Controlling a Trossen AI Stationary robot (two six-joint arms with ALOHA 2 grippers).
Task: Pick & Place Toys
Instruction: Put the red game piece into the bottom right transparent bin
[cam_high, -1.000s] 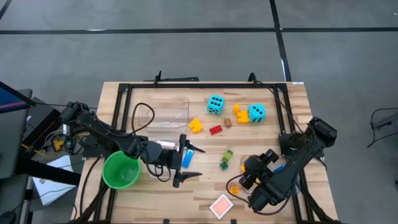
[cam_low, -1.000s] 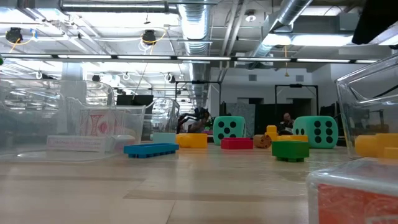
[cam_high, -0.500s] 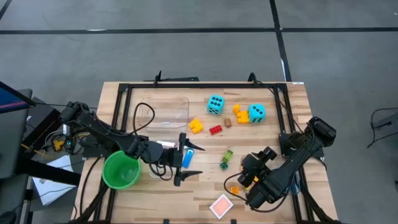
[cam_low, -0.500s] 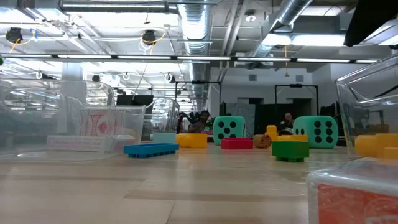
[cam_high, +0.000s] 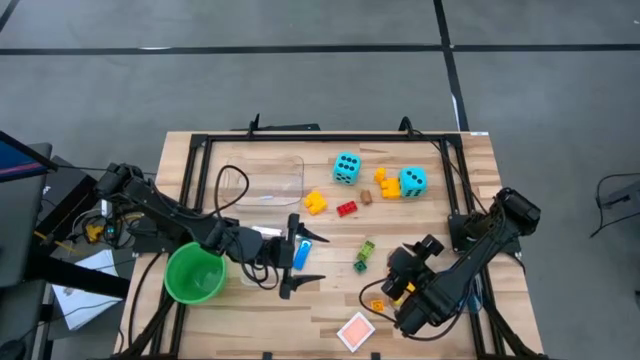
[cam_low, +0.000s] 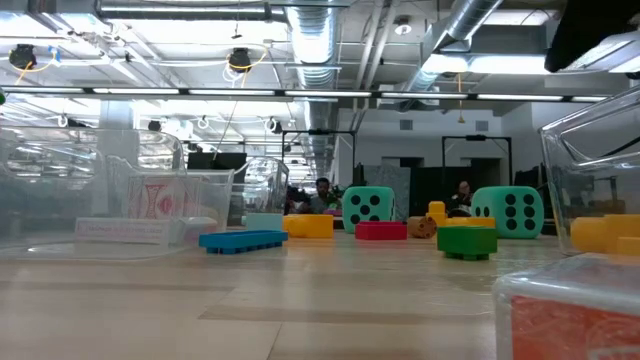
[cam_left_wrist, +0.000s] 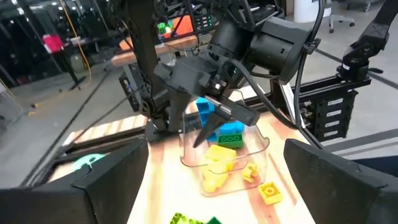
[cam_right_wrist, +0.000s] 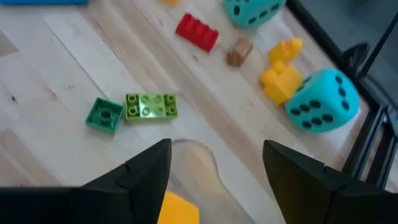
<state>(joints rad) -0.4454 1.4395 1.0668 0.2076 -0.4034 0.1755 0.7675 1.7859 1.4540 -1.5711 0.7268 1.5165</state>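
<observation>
Clearly much sorting remains. A few yellow bricks and a blue and a green one already lie in the small clear plastic bin (cam_left_wrist: 222, 163) under the right arm, yet the two cyan foam dice (cam_high: 347, 167), the red plastic brick (cam_high: 346, 208), the green bricks (cam_high: 363, 255) and the red-and-white playing card (cam_high: 355, 330) lie loose on the wooden worktop (cam_high: 440, 200). The right gripper (cam_right_wrist: 214, 171) hovers over that bin, fingers parted and empty. The left gripper (cam_high: 302, 258) waits beside the green cup (cam_high: 194, 275), its fingers spread wide and empty, high above a flat blue brick (cam_high: 300, 254).

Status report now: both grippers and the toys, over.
Left gripper open, empty, high above blue brick. Right gripper open, empty, near orange brick. Dice untouched.
</observation>
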